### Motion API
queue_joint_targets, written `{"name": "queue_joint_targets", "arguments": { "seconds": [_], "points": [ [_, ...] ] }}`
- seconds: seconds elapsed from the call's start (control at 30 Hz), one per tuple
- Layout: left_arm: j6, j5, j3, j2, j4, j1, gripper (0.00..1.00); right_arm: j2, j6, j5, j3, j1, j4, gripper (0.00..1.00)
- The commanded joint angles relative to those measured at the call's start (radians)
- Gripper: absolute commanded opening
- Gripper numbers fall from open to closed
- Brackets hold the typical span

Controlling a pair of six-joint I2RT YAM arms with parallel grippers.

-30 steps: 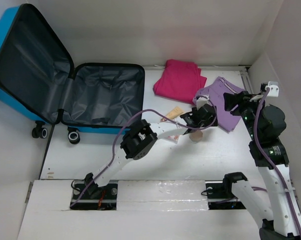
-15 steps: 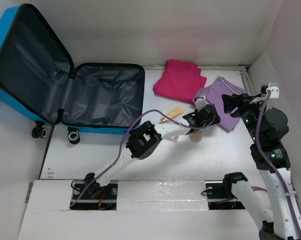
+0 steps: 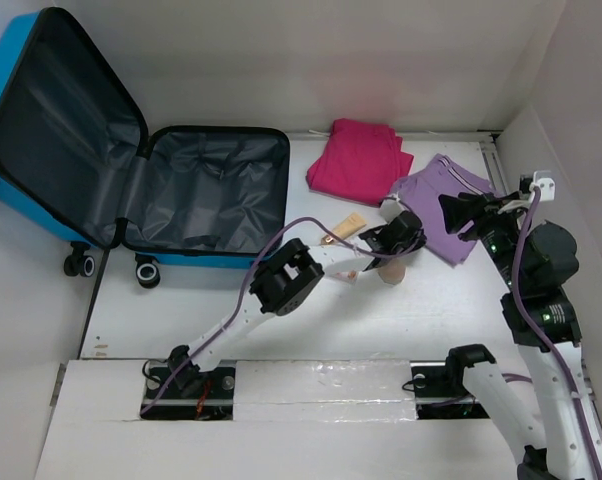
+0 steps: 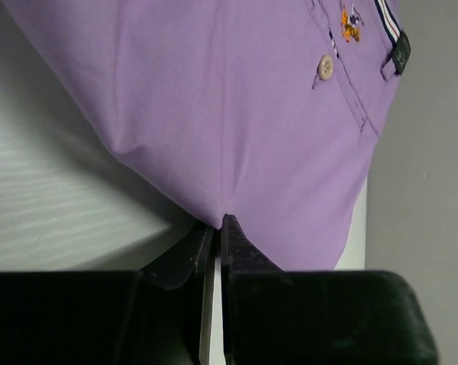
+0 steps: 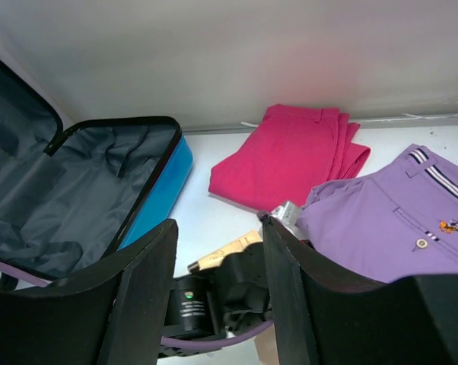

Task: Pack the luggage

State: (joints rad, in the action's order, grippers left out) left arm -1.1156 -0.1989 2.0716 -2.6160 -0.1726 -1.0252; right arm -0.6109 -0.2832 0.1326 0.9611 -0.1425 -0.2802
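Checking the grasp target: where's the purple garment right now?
Top view, right side: the purple garment lies just right of the pink garment, its near-left edge pinched by the left fingers.

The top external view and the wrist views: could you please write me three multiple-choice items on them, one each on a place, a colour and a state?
1. Relative to the luggage, where is the pink garment?
A. inside it
B. on the table to its right
C. on its raised lid
2. What colour is the cloth that the left gripper pinches?
A. purple
B. green
C. white
3. How is the luggage?
A. zipped shut
B. open and packed full
C. open, lining bare

B: it lies on the table beside the case.
A: the purple garment sits between the shut fingertips.
C: both halves show only grey lining.
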Motion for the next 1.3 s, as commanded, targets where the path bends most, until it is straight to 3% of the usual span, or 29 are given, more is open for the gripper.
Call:
{"name": "queue_joint_targets", "arguments": {
  "seconds": [0.0, 0.03, 0.2, 0.23, 0.37, 0.5, 0.73, 0.8, 0.87, 0.9, 1.13, 1.27],
  "points": [
    [0.103, 0.001, -0.161, 0.15, 0.009, 0.007, 0.0, 0.005, 0.006, 0.027, -0.019, 0.004, 0.022, 0.55],
    [0.114, 0.001, -0.267, 0.181, -0.029, 0.007, 0.0, 0.005, -0.004, 0.036, -0.019, 0.004, 0.033, 0.55],
    [0.166, -0.043, -0.478, 0.333, -0.073, 0.007, 0.0, -0.006, -0.013, 0.065, -0.028, 0.004, 0.062, 0.55],
    [0.166, -0.054, -0.49, 0.355, -0.073, 0.016, 0.06, -0.006, -0.023, 0.076, -0.028, 0.004, 0.062, 0.55],
    [0.166, -0.007, -0.46, 0.32, -0.067, 0.026, 0.6, -0.015, -0.034, 0.085, -0.039, 0.004, 0.087, 0.55],
    [0.129, 0.064, -0.389, 0.252, -0.047, 0.037, 0.63, -0.015, -0.025, 0.085, -0.039, 0.004, 0.069, 0.55],
    [0.08, 0.092, -0.25, 0.156, -0.025, 0.037, 0.63, -0.006, -0.025, 0.076, -0.03, -0.005, 0.069, 0.55],
    [0.071, 0.092, -0.226, 0.14, -0.025, 0.037, 0.58, -0.006, -0.025, 0.076, -0.03, -0.005, 0.069, 0.55],
    [0.033, 0.081, -0.216, 0.128, -0.065, 0.037, 0.5, -0.006, -0.025, 0.088, -0.03, -0.005, 0.069, 0.55],
    [0.019, 0.069, -0.215, 0.117, -0.065, 0.037, 0.37, -0.006, -0.025, 0.102, -0.03, -0.005, 0.069, 0.55],
    [0.025, 0.041, -0.182, 0.106, -0.146, 0.062, 0.0, 0.023, -0.047, 0.188, -0.051, -0.005, 0.09, 0.49],
    [0.089, 0.085, -0.2, 0.135, -0.179, 0.085, 0.0, 0.033, -0.047, 0.197, -0.051, -0.005, 0.09, 0.47]
  ]
}}
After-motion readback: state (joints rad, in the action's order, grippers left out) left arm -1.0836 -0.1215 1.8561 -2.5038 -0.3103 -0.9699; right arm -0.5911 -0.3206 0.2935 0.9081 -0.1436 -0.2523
